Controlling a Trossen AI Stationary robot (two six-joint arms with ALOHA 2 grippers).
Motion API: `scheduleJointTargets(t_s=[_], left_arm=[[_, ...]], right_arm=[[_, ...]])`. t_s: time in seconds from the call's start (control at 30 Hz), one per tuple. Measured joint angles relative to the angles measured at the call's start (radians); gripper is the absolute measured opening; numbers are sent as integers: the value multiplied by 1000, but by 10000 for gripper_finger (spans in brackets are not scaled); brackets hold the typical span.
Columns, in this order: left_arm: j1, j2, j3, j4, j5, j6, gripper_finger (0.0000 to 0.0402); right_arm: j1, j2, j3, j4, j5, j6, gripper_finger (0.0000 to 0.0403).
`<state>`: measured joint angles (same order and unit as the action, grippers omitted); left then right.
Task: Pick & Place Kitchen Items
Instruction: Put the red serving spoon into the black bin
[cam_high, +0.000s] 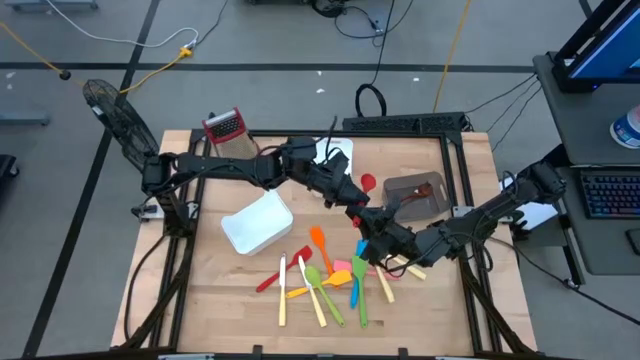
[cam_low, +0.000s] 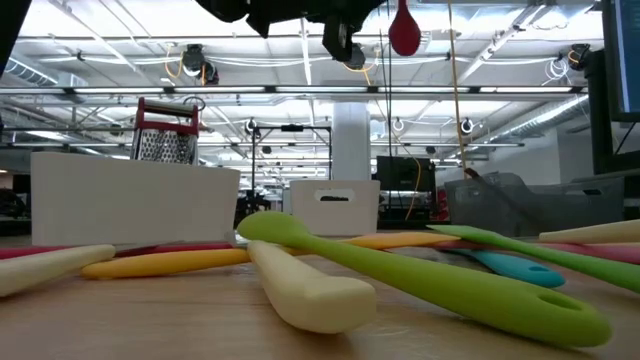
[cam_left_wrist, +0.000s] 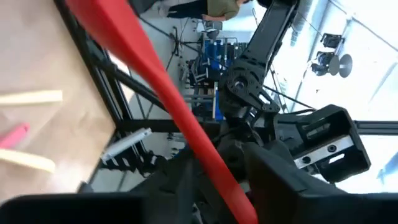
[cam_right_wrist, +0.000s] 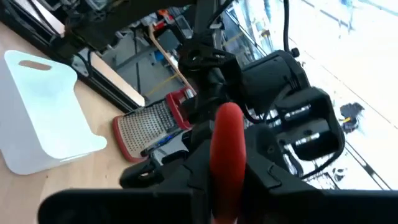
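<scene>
- The left end effector (cam_high: 348, 198) is over the middle of the counter (cam_high: 215, 295), raised off the wood. In the left wrist view its fingers (cam_left_wrist: 273, 180) are letting go of the handle of the red spoon (cam_high: 367, 183), which runs out slantwise from between them.
- The grater (cam_high: 225, 126) stands at the far left corner, clear of the work.
- The white bin (cam_high: 258, 222) lies near the left arm, tilted relative to the counter's edges. It is probably one drop place; nothing shows inside it from above.
- The other utensils (cam_high: 325, 280) lie fanned together on the counter's near half, flat and partly crossing. They look like the stock yet to be picked.
- The spoon is in the air between the two arms. Its bowl (cam_low: 404, 30) shows high up in the low view, far above the counter. Being held aloft by its handle suggests a hand-over from arm to arm.
- The right end effector (cam_high: 378, 238) meets the left one just above the utensils. In the right wrist view its fingers (cam_right_wrist: 273, 177) sit tight on either side of the spoon (cam_right_wrist: 227, 155), so it looks closed on it.
- The grey bin (cam_high: 415, 190) sits beyond the right end effector, the likelier goal for the spoon.
</scene>
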<state>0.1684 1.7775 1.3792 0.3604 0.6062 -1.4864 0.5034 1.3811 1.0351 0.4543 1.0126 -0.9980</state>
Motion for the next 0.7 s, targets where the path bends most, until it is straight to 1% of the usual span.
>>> scheduleJointTargets(t_s=[0.1,0.17,0.23,0.3,0.4,0.53,0.63,0.7], left_arm=[[11,0,0,9,0,37,197],[26,-1,0,14,27,70,228],[50,-2,0,15,68,82,255],[80,-4,0,19,79,105,275],[132,-10,0,15,81,151,297],[200,-16,1,25,81,213,314],[237,-26,1,39,89,238,323],[249,-37,1,46,92,252,327]], right_arm=[[0,2,0,-18,36,5,33],[0,2,0,-21,44,3,32],[1,2,0,-22,58,2,32],[1,2,0,-40,87,2,32],[2,2,-1,-92,144,18,32],[1,2,-1,-174,206,80,32],[-5,2,-1,-259,252,163,32],[-15,2,-1,-331,274,248,32]])
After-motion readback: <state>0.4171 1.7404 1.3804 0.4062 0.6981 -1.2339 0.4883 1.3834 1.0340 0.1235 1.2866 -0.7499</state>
